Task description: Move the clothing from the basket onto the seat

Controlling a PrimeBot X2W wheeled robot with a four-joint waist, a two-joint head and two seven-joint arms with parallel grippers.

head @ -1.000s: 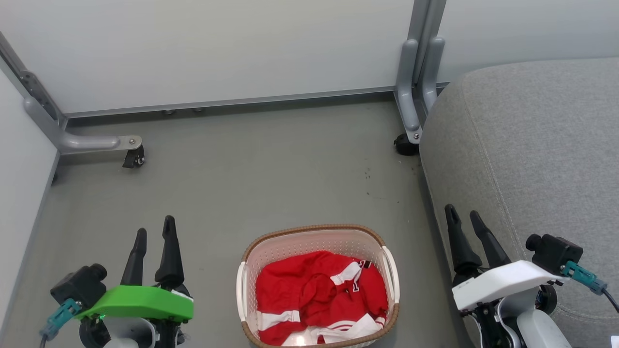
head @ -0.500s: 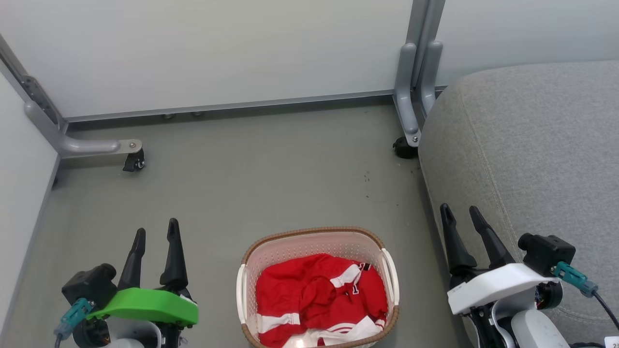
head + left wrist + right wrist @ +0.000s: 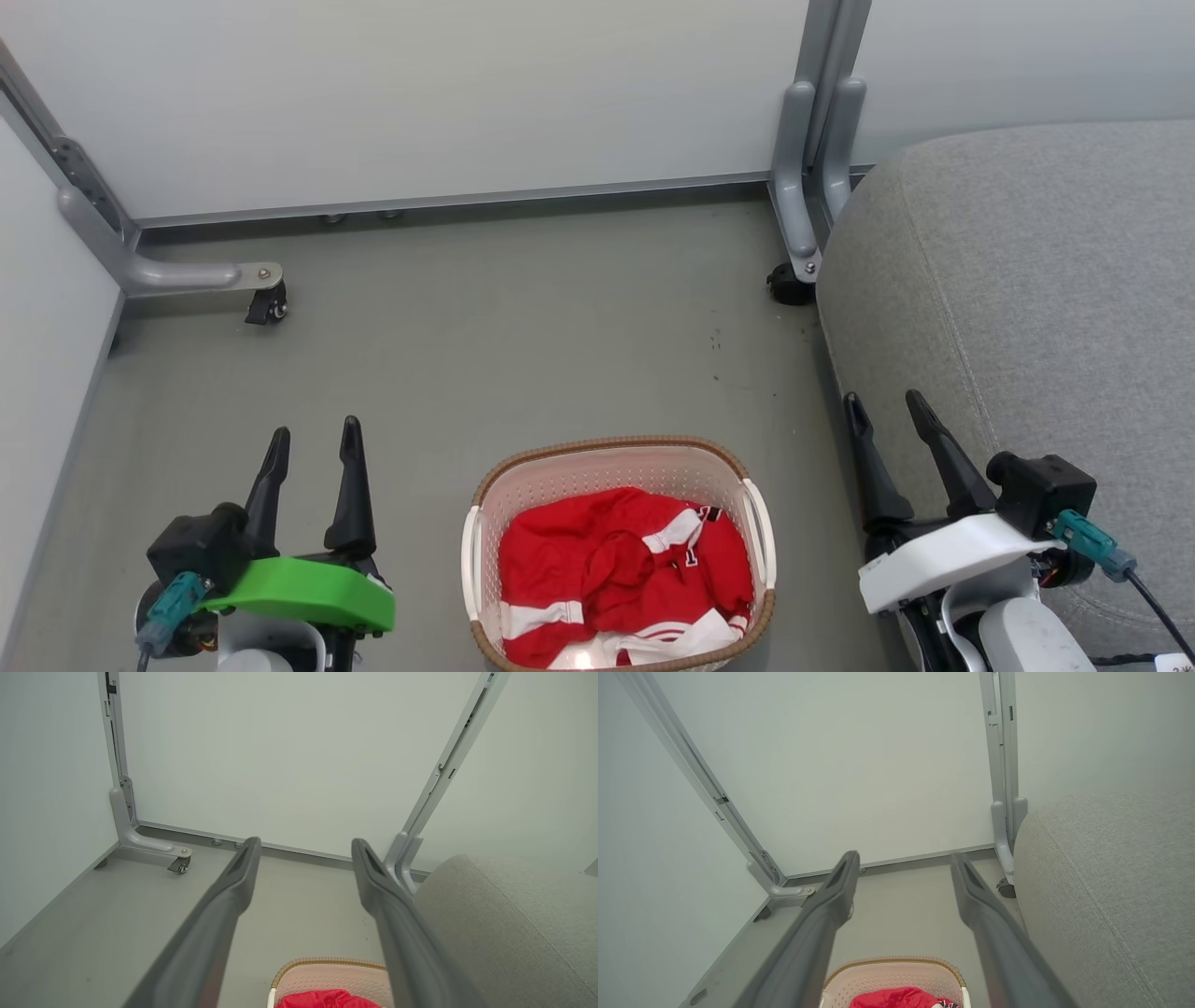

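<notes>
The cream perforated basket (image 3: 485, 523) with a brown rim stands on the grey floor at bottom centre. Crumpled red clothing (image 3: 607, 560) with white stripes fills it. To its right rises the big grey seat (image 3: 1027, 299). My left gripper (image 3: 315, 439) hangs open to the left of the basket, nothing between its fingers. My right gripper (image 3: 882, 406) is open too, over the seat's left edge. Both wrist views look past open fingers (image 3: 224, 910) (image 3: 831, 905) at the basket's far rim (image 3: 327, 962) (image 3: 892, 960), the clothing (image 3: 327, 998) (image 3: 896, 997) and the seat (image 3: 504, 914) (image 3: 1111, 882).
Pale partition panels close off the back and the left. Their grey metal feet with castors (image 3: 266, 306) (image 3: 792, 280) stand on the floor, one right against the seat's corner. Open floor (image 3: 523, 327) lies beyond the basket.
Both arms have shifted slightly: the left gripper to the right, the right gripper a little left and up. The view itself has drifted a bit. Basket and clothing lie as before.
</notes>
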